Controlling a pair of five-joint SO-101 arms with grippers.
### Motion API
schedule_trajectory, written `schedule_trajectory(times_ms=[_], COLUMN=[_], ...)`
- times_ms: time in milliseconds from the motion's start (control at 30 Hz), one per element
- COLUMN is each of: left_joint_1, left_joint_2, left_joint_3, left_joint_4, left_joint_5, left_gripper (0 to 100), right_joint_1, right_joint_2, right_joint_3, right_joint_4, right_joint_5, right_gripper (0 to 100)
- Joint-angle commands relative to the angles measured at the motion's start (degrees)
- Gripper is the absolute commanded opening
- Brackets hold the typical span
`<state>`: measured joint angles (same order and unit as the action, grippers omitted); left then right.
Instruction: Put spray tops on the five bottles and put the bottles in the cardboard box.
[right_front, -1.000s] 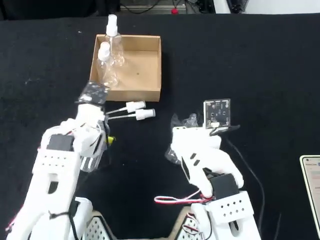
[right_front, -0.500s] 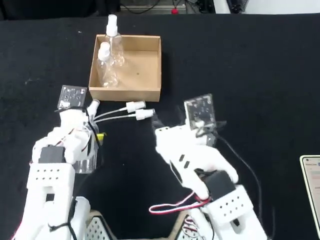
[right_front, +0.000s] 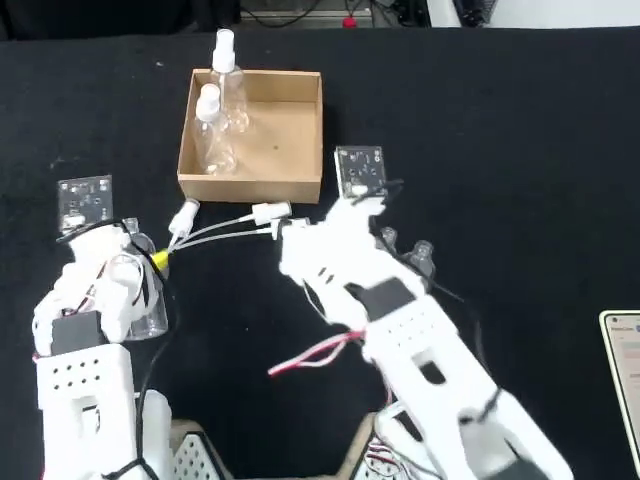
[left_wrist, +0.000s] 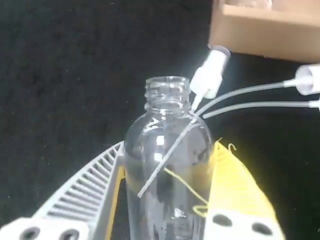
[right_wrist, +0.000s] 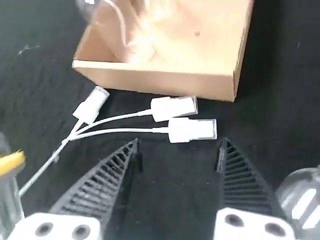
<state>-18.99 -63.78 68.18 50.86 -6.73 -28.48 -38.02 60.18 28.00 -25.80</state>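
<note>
Two clear plastic bottles with white spray tops (right_front: 215, 135) (right_front: 230, 90) stand upright inside the open brown cardboard box (right_front: 290, 135), along its left wall.

Your left arm is folded back, well in front of the box's left corner, with its wrist pointed toward the box. The left gripper (left_wrist: 169, 150) has its grey and yellow jaws closed against the sides of a clear, uncapped plastic bottle (left_wrist: 165, 125), whose open neck points toward the box.

Three loose white plastic spray tops with thin dip tubes lie on the black table (right_front: 520, 120) just in front of the box. One (right_wrist: 91, 105) is off the box's front-left corner, and two (right_wrist: 174, 107) (right_wrist: 192, 129) lie side by side before its front wall. Their tubes run away from the box and meet near the held bottle.

Your right arm stretches forward, its wrist near the box's front-right corner. The right gripper (right_wrist: 178, 145) is spread wide and holds nothing. It hangs just short of the paired spray tops, one jaw to either side of them.

Two more uncapped clear bottles (right_front: 385, 240) (right_front: 420, 255) sit in front of and to the right of the box, against the right arm and partly hidden by it.
</note>
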Motion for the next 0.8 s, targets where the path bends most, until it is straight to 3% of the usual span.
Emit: schedule_trajectory(times_ms=[0,233,500,633,767], left_joint_1=[-0.40,-0.75,-3.21,-7.78,-10.42], left_joint_2=[-0.88,-0.88,-0.88,-0.88,-0.88], left_joint_3=[-0.40,1.54,1.45,1.01,0.40], left_joint_4=[-1.32,-4.84,-4.66,-4.66,-5.10], left_joint_5=[1.41,1.41,1.49,1.49,1.58], left_gripper=[22,22,22,22,22], right_joint_1=[-0.88,-1.41,-14.33,-14.68,-14.86], right_joint_2=[6.90,18.24,27.21,31.78,38.55], right_joint_3=[-5.67,-13.76,-21.14,-27.38,-36.53], right_joint_4=[-3.78,-3.52,-3.60,-3.87,-3.60], right_joint_5=[-6.42,-16.79,-10.02,-10.46,-15.47], right_gripper=[23.7,23.7,23.7,23.7,23.7])
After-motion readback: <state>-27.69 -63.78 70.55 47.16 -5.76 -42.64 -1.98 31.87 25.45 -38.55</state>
